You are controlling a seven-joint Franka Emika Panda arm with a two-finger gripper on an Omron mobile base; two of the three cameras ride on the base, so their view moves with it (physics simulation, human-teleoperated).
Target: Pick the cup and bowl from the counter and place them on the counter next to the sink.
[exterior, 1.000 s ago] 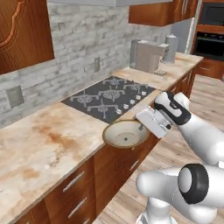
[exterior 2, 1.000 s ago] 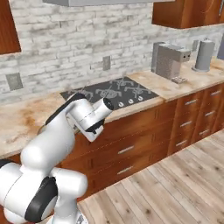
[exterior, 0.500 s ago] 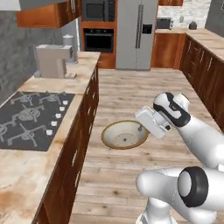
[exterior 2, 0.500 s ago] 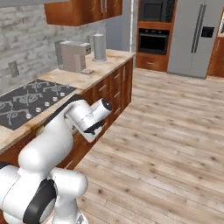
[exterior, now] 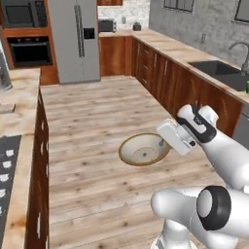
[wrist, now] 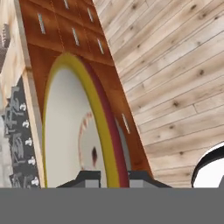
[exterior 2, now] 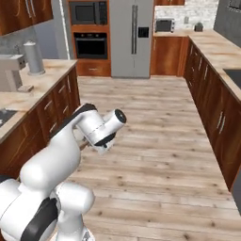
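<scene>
Pinching the bowl [exterior: 144,149] by its rim, the gripper [wrist: 106,177] carries it over open wooden floor [exterior: 97,116]; the base has turned from the stovetop [wrist: 17,131] toward the sink [exterior: 221,73].

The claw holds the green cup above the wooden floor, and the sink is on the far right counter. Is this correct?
Not quite: the claw holds the bowl, not the green cup, as the left base view shows. It does hang above the wooden floor, with the sink on the far right counter.

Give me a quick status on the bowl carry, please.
Jaws shut on the bowl rim. Bowl held level over wood floor. Sink ahead right; green cup beside it. Path open.
</scene>
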